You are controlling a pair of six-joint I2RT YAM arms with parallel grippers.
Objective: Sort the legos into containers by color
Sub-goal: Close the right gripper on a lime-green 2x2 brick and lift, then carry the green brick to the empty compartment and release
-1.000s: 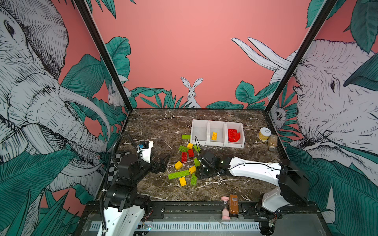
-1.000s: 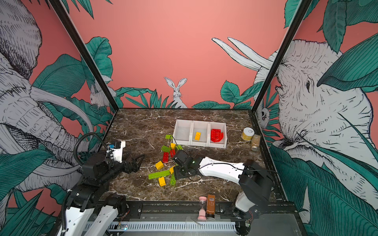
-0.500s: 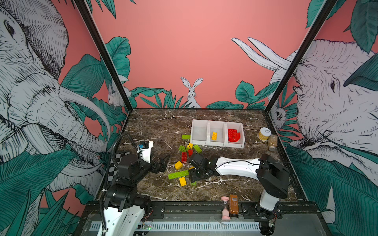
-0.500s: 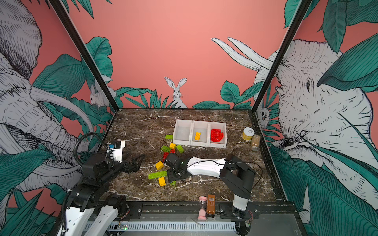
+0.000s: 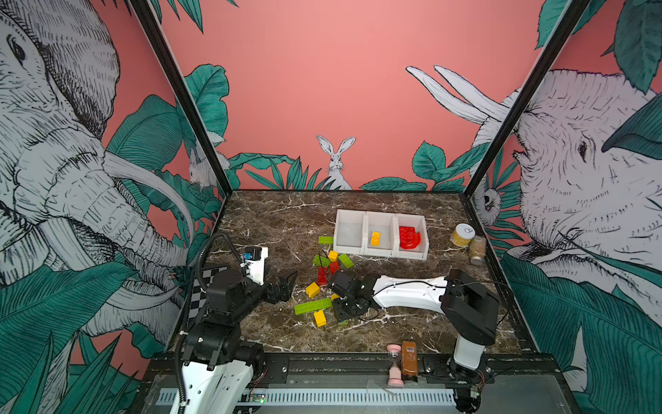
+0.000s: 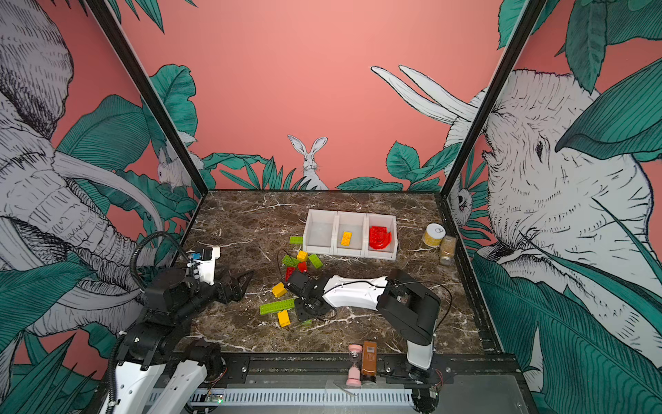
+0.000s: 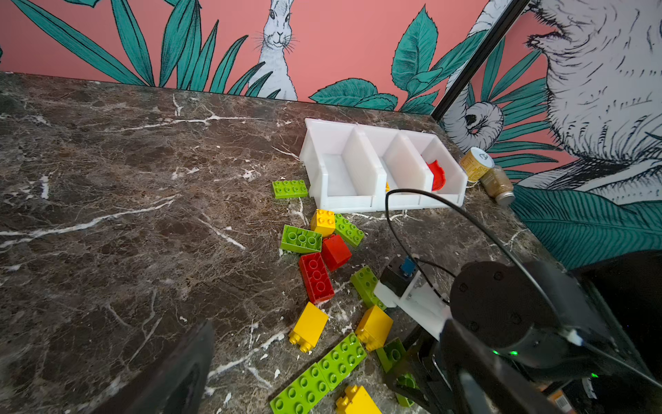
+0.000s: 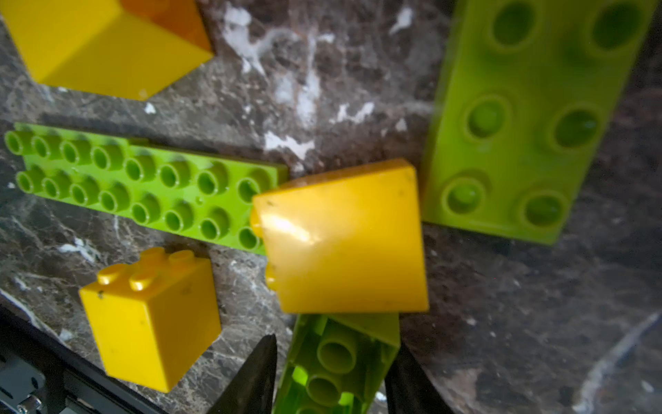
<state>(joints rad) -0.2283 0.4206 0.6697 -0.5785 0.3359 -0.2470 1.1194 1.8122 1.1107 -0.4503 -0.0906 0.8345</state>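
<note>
Compared with a second ago, the right arm has pulled its elbow in from the far right, and the right pincer [image 5: 342,315] has slid over and dropped into the near end of the loose legos [image 5: 322,276]. Its jaws have narrowed a lot too. In the right wrist view the right pincer [image 8: 335,340] is closing around a small lime green brick [image 8: 340,362] that lies on its side with the hollow underside showing. A yellow cube [image 8: 344,236] butts right against that brick, and the long green brick [image 5: 312,305] is just beside it. The left arm hasn't budged.

Not much to read: the labels on the brown bottle [image 5: 409,356] and the jar [image 5: 462,234] are too small to make out.

The white forearm lies low and nearly level across the desk [image 5: 272,222], with the wrist bent down. The left pincer [image 5: 284,286] hovers off to the side, jaws wide apart.

The containers [image 5: 379,251] sit behind the pile. The middle one holds a yellow brick [image 5: 375,238] and the right one a red arch piece [image 5: 409,237].
</note>
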